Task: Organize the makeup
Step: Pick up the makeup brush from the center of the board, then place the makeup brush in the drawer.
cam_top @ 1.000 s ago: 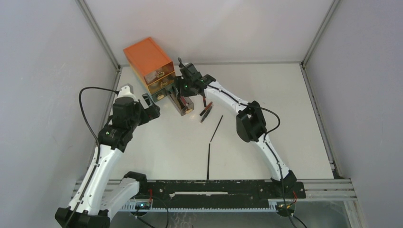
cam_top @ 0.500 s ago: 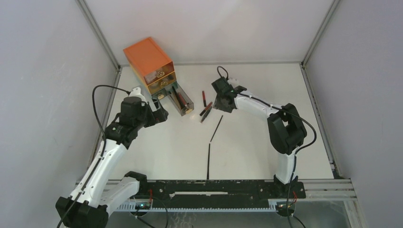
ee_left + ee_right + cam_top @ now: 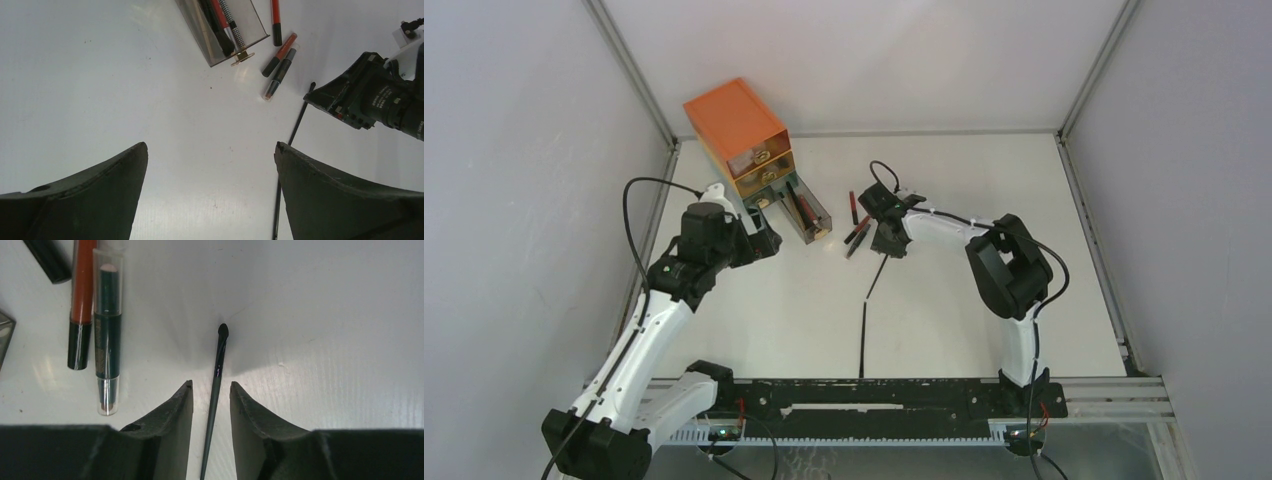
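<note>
A thin black brush point(image 3: 218, 365) lies on the white table, and it also shows in the top view point(image 3: 879, 272). My right gripper point(image 3: 211, 387) is low over it, partly open, with a finger on each side of the handle and a small gap at both. It also shows in the top view point(image 3: 886, 238). Left of it lie a clear-capped dark stick point(image 3: 107, 355) and an orange-red stick point(image 3: 81, 305). My left gripper point(image 3: 211, 147) is wide open and empty above bare table, and shows in the top view point(image 3: 764, 240). Another black pencil point(image 3: 863, 340) lies nearer the front.
The orange three-drawer box point(image 3: 739, 135) stands at the back left. Its clear bottom drawer point(image 3: 802, 212) is pulled out with several pencils inside point(image 3: 222, 25). A red pencil point(image 3: 854, 207) lies beside the drawer. Grey walls close in the table.
My right gripper has left the open drawer, swung right, and come down over the thin black brush. My left arm has shifted slightly toward the drawer.
</note>
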Tool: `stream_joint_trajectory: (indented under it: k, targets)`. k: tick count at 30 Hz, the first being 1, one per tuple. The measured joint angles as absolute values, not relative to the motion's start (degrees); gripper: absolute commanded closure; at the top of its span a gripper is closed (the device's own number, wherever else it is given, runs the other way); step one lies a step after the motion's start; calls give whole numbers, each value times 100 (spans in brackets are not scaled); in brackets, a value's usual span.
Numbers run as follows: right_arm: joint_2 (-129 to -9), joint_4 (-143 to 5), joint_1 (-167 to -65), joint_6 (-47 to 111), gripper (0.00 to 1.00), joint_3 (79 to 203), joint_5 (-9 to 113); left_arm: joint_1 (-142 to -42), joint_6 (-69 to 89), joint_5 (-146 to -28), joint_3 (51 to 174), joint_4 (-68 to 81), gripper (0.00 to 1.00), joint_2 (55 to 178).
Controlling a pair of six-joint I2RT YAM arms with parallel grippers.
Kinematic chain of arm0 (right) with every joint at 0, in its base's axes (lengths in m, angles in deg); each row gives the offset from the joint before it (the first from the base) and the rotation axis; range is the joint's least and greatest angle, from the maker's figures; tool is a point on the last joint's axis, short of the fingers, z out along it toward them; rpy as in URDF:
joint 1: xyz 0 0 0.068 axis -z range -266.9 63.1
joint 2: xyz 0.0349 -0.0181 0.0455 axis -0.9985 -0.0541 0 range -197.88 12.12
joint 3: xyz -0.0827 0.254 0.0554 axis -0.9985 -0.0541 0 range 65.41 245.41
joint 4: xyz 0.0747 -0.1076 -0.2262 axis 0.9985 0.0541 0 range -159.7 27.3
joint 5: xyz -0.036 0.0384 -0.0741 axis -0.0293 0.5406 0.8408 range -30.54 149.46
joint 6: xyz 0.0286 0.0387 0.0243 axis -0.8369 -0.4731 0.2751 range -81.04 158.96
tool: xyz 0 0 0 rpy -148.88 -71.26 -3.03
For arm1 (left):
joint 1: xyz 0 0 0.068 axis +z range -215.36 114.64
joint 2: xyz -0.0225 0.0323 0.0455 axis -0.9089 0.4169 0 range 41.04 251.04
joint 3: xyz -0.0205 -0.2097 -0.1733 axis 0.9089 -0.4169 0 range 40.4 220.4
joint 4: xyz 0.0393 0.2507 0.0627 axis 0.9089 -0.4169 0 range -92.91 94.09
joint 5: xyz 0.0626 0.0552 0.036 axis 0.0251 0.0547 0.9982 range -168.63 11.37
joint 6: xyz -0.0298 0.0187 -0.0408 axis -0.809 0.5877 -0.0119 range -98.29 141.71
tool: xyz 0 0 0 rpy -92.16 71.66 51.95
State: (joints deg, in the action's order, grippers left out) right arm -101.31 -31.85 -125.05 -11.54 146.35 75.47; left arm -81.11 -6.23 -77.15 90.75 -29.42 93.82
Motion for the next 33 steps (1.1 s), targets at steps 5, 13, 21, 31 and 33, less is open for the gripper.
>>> stream_joint_trajectory:
  k: [5,13,21,31,33]
  targets:
    - [-10347,-3161,-12531,-1215,68,14688,7532,-8111,-619,-7735,9075,-2940,0,9382]
    - [-10428,-3093,-12529,-1287,100,14793,7442,-8113,-560,-7733,9075,-2945,0,9382]
    - [-10435,-3194,-12521,-988,100,14823,7156,-8117,-516,-7709,8990,-2951,0,9316]
    - [-9963,-3931,-12634,107,100,14935,6566,-8122,-512,-7621,8979,-2969,0,9235]
    - [-9965,-4062,-12698,299,100,15136,6463,-8122,-510,-7584,8979,-2977,0,9229]
